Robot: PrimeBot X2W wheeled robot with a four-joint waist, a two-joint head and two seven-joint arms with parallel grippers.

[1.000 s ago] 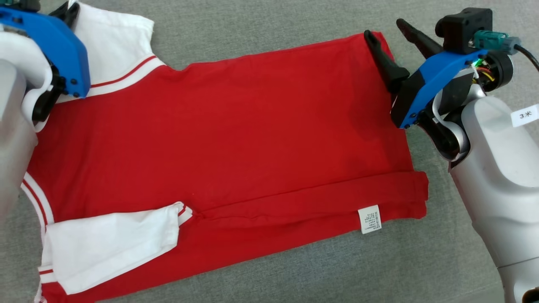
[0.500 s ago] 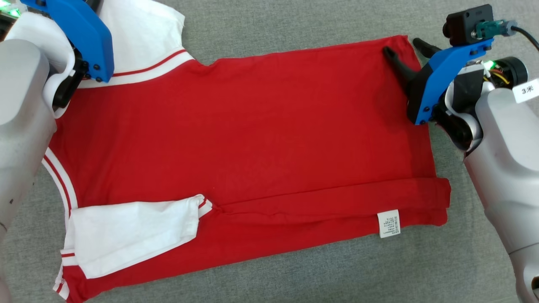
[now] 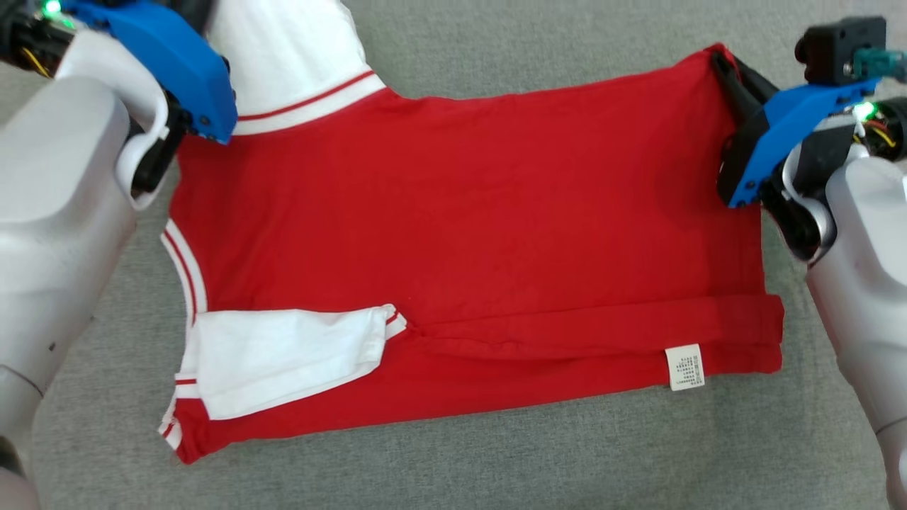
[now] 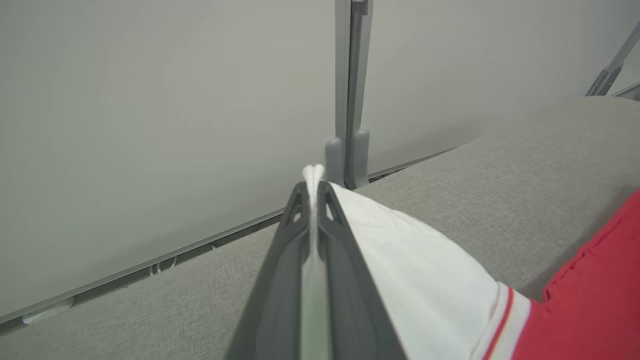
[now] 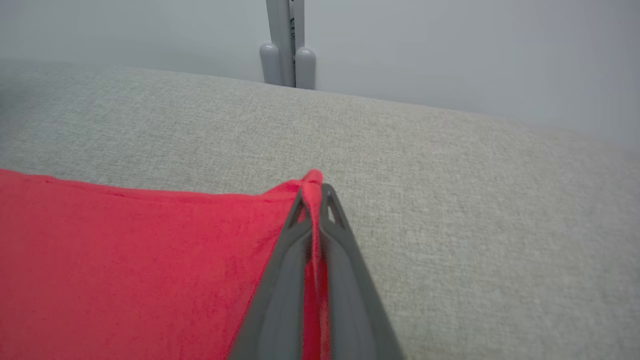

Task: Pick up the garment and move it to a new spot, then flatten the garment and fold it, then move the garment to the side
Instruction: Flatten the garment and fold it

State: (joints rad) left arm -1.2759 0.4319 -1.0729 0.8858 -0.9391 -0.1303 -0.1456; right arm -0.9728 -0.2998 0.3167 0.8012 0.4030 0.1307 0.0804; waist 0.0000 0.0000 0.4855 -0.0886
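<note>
The garment is a red T-shirt with white sleeves, spread flat on the grey cushion, its near edge folded up and the near white sleeve laid over it. My right gripper is shut on the garment's far right hem corner. At the far left, my left gripper is shut on the edge of the far white sleeve; in the head view its fingers are out of frame beyond the top edge.
A white care label sticks out at the near right of the fold. Beyond the cushion's far edge stands a pale wall with a grey vertical post. Bare grey cushion surrounds the shirt on all sides.
My right gripper has closed on the far right hem corner; it stood open around it before. The head camera has shifted, so the whole shirt sits further right in view.
</note>
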